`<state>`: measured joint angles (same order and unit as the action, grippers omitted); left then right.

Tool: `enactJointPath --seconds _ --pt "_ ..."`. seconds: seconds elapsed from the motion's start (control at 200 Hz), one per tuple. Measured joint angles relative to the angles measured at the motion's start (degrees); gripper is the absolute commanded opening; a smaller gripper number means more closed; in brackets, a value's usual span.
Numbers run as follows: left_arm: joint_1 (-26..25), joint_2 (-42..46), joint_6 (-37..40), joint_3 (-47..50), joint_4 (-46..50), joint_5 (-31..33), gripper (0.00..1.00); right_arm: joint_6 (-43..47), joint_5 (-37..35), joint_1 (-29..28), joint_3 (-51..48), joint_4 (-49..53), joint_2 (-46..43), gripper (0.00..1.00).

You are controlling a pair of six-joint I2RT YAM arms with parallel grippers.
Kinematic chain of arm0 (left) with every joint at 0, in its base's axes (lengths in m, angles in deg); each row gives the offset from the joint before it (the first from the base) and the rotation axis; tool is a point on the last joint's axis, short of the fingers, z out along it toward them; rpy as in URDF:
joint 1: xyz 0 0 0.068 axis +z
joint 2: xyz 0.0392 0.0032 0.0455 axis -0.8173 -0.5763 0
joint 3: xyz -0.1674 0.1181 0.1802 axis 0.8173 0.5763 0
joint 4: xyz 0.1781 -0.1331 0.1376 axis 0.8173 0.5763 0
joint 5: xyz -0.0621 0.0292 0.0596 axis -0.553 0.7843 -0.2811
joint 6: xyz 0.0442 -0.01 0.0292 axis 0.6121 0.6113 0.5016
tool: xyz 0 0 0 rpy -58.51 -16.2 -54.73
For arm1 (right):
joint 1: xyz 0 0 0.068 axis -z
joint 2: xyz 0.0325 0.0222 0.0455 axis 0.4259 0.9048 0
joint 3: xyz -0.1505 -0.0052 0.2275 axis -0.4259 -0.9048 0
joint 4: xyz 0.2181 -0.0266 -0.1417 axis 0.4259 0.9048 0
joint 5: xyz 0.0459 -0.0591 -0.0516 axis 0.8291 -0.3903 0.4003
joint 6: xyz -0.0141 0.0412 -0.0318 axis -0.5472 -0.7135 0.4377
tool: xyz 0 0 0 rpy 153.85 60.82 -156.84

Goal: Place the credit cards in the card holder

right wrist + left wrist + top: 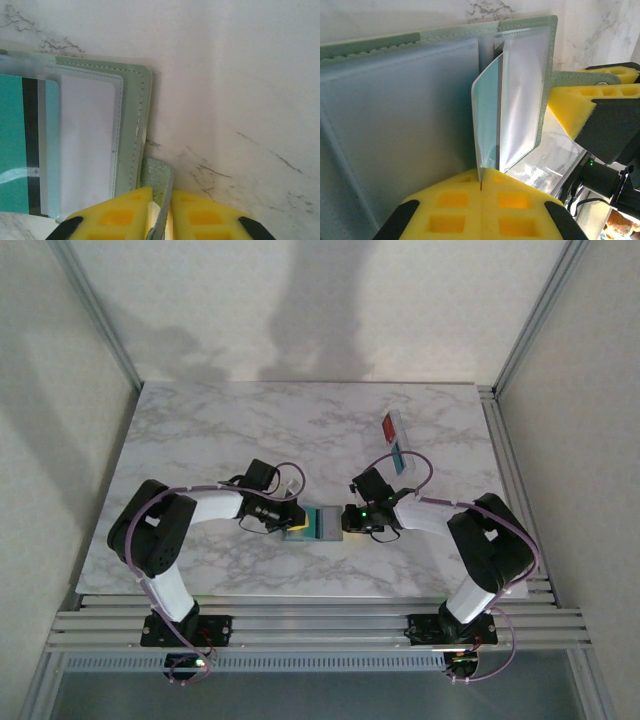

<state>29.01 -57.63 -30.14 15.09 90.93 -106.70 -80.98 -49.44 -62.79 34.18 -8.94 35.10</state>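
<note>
Since both arms reach to mid-frame in the top view, the step in hand reads as insertion of one card. The left pincer (296,526) and right pincer (348,520) flank the card holder (322,523), which lies open on the surface (220,430). Spare credit cards (397,440) lie well apart, upper right of frame.

Left wrist view: the left pincer is closed fully on the near edge of a teal card (487,110). The card stands on edge at centre frame, its far end at the clear pocket (520,85). How deep it sits, I cannot tell.

Right wrist view: the right pincer is nearly closed, nipping the holder's green tab (157,185) at bottom centre. The holder body lies upper left, the teal card at the left edge.

Next move, judged: slide the card along the pocket with the holder pinned steady, then release.
</note>
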Motion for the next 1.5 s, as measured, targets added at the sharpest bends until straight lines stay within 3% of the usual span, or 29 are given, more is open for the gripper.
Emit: enactJointPath --seconds 0.305,0.496,0.926,1.337,1.497 --pt "0.0 -0.2 -1.6 1.2 -2.9 -1.2 0.00 0.0 0.0 0.0 -0.2 -0.4 0.0 0.16" --pt "-0.2 -0.4 -3.1 1.6 -4.6 -1.7 0.15 -0.1 0.0 0.0 -0.2 -0.5 0.0 0.18" --pt "-1.6 1.0 -3.2 -0.3 -3.5 -0.4 0.52 -2.6 -2.0 -2.4 -0.2 0.0 -2.1 0.42" --pt "0.0 7.3 -2.7 0.2 2.9 9.7 0.60 -5.2 -13.2 -9.7 0.4 5.1 -8.2 0.59" --pt "1.3 10.9 -2.8 2.0 3.5 12.1 0.54 -6.0 -16.6 -13.3 4.0 7.0 -6.6 0.81"
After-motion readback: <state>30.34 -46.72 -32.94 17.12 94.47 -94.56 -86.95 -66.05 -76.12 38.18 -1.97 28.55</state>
